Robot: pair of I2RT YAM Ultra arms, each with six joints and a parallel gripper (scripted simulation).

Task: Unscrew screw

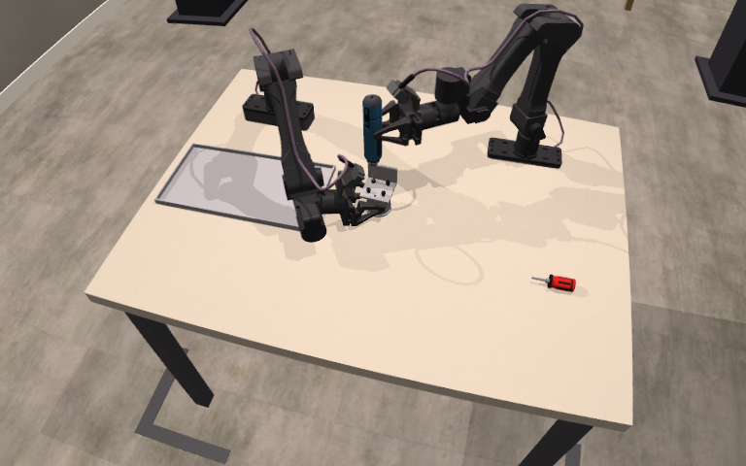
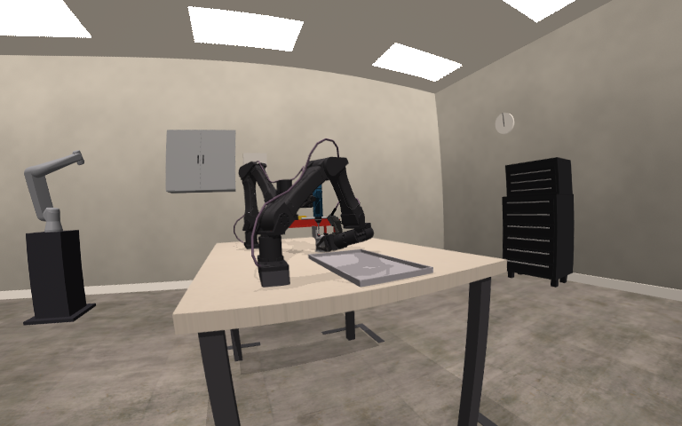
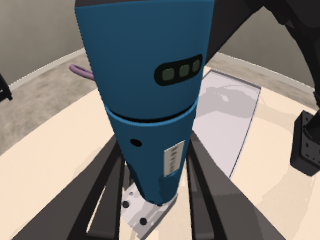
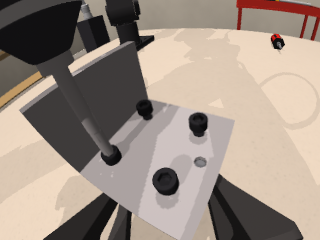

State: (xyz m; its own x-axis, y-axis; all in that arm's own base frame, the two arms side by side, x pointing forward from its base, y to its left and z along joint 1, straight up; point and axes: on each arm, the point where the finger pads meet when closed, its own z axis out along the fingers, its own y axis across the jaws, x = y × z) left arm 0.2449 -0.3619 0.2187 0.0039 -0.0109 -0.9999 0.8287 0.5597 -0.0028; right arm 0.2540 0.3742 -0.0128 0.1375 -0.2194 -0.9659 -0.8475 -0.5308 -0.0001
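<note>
My left gripper [image 1: 378, 122] [image 3: 154, 135] is shut on the dark blue electric screwdriver [image 1: 372, 134] [image 2: 317, 203] [image 3: 150, 95], held upright. Its bit [image 4: 87, 120] stands on a black screw [image 4: 111, 156] beside the bracket's upright wall. This screw's head sits low on the plate. Three other screws, the near one [image 4: 165, 181], the far one [image 4: 145, 107] and the one at the outer edge [image 4: 198, 122], stand raised. The grey bracket [image 4: 150, 145] [image 1: 376, 185] lies on the joint module [image 1: 387, 212], which is mostly hidden beneath it. My right gripper [image 1: 375, 203] is shut on the module below the bracket.
A grey tray [image 1: 258, 192] [image 2: 397, 278] [image 3: 225, 115] lies beside the right arm. A red hand screwdriver [image 1: 561, 282] [image 4: 277, 41] lies far from both grippers. The two forearms meet closely at the module.
</note>
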